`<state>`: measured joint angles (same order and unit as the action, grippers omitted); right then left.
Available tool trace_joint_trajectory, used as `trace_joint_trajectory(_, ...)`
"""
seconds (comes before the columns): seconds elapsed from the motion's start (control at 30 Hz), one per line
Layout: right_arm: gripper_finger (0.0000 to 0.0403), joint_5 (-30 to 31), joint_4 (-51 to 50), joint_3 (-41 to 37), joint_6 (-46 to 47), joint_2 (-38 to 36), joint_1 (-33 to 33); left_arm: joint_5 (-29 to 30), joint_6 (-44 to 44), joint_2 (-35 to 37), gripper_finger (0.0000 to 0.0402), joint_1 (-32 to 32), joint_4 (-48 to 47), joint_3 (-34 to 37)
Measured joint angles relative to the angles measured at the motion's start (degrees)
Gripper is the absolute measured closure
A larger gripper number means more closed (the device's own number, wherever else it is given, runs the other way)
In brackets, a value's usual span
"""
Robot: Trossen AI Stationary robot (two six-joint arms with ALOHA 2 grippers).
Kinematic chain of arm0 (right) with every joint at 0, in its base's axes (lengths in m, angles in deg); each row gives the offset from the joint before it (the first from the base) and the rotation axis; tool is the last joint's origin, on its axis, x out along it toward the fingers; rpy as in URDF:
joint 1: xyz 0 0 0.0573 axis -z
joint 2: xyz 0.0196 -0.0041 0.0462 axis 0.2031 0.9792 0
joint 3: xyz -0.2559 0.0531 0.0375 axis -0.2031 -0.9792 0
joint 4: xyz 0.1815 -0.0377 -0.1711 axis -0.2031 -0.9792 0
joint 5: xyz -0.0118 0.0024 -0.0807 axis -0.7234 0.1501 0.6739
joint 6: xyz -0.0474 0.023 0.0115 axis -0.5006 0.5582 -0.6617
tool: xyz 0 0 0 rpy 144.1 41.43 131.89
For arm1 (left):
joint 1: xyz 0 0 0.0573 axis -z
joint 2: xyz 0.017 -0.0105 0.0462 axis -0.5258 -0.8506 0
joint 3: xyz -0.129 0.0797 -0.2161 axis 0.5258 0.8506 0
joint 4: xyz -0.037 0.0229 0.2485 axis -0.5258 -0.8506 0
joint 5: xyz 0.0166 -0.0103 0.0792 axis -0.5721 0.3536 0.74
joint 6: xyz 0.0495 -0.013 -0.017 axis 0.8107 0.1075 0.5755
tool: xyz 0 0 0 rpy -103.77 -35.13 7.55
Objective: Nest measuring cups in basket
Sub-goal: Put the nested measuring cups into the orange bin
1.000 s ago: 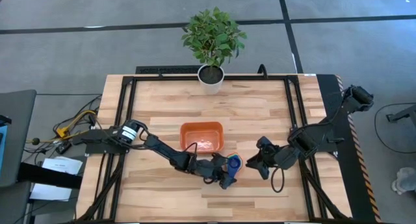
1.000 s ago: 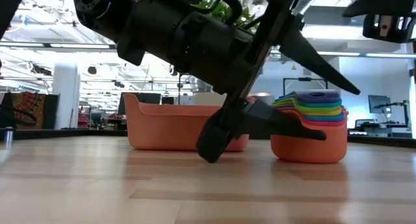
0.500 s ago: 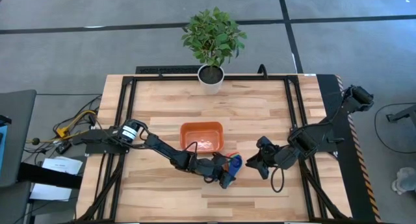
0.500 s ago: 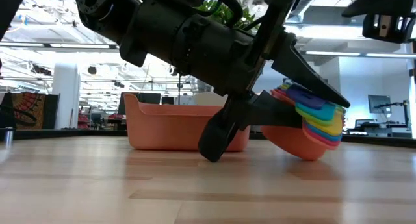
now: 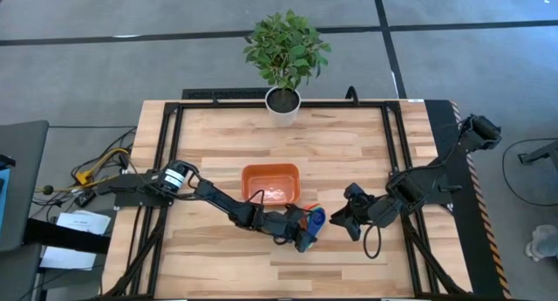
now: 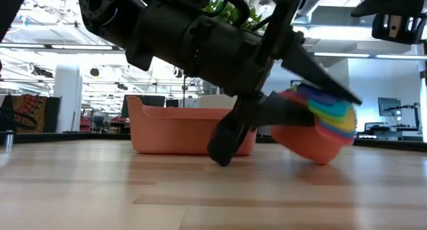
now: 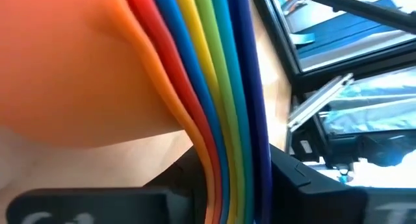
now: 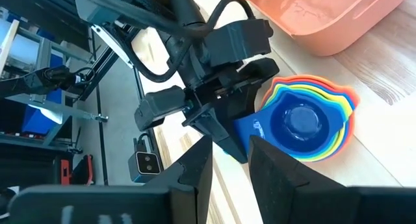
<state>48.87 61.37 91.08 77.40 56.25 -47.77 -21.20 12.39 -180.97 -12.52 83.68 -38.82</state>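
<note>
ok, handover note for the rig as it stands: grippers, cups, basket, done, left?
Left gripper: shut on the handles of the nested cup stack, which is tilted, its bottom edge at the tabletop.
Right gripper: hangs just right of the stack, holding nothing; fingers a little apart.
Basket: behind and left of the stack; no cups inside.
Done: all cups nested, dark blue innermost, largest outermost.
Left: lift the stack into the basket, then release.
</note>
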Motion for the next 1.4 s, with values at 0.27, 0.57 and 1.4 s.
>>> trace_joint_trajectory(0.27,0.0280,0.0,-0.2,0.0,-0.7,-2.0,-0.4,-0.7,-2.7,-0.1,0.0326,0.0,7.7,0.0)
trace_joint_trajectory(0.57,0.0284,0.1,-2.2,0.0,-2.6,-6.2,-0.4,3.7,-6.0,0.3,0.0321,1.2,10.9,-0.1)
trace_joint_trajectory(1.4,0.0284,2.3,-6.7,0.0,-4.6,-8.7,-0.7,30.8,-9.5,23.9,0.0319,10.7,1.0,18.3)
